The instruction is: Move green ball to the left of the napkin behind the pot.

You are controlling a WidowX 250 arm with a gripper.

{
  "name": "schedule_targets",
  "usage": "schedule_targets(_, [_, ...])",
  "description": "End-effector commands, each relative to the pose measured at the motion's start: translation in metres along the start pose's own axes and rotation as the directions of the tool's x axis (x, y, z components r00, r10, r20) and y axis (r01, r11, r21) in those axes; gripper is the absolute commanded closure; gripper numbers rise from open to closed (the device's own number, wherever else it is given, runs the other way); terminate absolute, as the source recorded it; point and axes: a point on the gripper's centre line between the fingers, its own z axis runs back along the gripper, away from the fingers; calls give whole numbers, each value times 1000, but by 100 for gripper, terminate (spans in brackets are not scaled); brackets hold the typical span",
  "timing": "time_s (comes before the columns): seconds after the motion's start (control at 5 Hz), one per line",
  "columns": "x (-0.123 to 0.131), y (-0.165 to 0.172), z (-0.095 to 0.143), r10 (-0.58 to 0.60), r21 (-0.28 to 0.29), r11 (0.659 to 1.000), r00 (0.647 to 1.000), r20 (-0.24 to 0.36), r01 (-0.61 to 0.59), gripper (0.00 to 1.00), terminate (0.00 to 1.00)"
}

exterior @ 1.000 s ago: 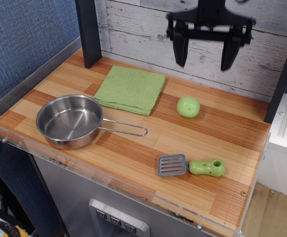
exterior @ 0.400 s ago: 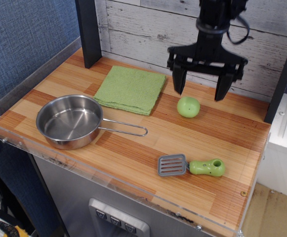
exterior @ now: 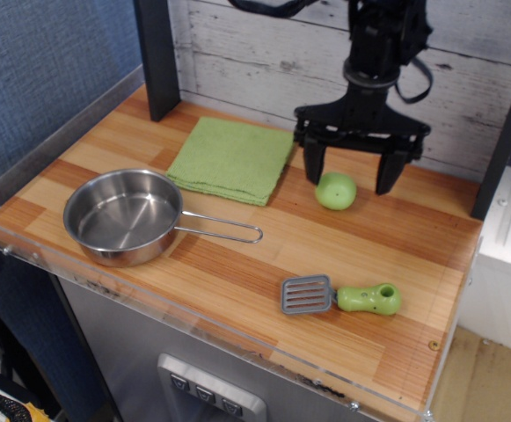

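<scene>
- Down comes the gripper point(exterior: 350, 174) compared with a second ago: it was hanging high against the whitewashed plank wall point(exterior: 237, 53) back then, now its fingertips are level with the green ball point(exterior: 335, 191).
- Jaws are spread wide, nothing clamped. One black finger sits just left of the ball, the other off to its right, so the ball is roughly between them, a bit closer to the left one. Can't tell if either finger actually touches it.
- Ball itself hasn't budged, it's on the wooden countertop point(exterior: 237, 272), to the right of the napkin point(exterior: 232, 159), near it but not touching.
- Napkin lies flat toward the back of the counter, folded square, light green weave.
- Pot point(exterior: 123, 215) is front left, shiny steel, wire loop handle pointing right. Its rim is just in front of the napkin's front corner.
- Grey spatula with the green handle point(exterior: 340, 296) lies near the front right edge, well apart from the ball.
- Dark post point(exterior: 157, 57) stands at the back left, just behind the napkin's left side.
</scene>
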Motion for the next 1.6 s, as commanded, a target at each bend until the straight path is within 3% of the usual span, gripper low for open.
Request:
schedule_targets(0.0, [20,4,-14,39,-38,999,999,17,-39,0,0])
schedule_targets(0.2, [23,1,-18,17,-30,999,1000,26,-16,100,0])
schedule_targets(0.8, [19,-4,-8,-7,-59,998,1000,10,8,100,0])
schedule_targets(1.0, [22,-7,8,-43,-89,995,998,37,46,100,0])
schedule_targets(1.4, [28,9,61,-113,-86,989,990,84,120,100,0])
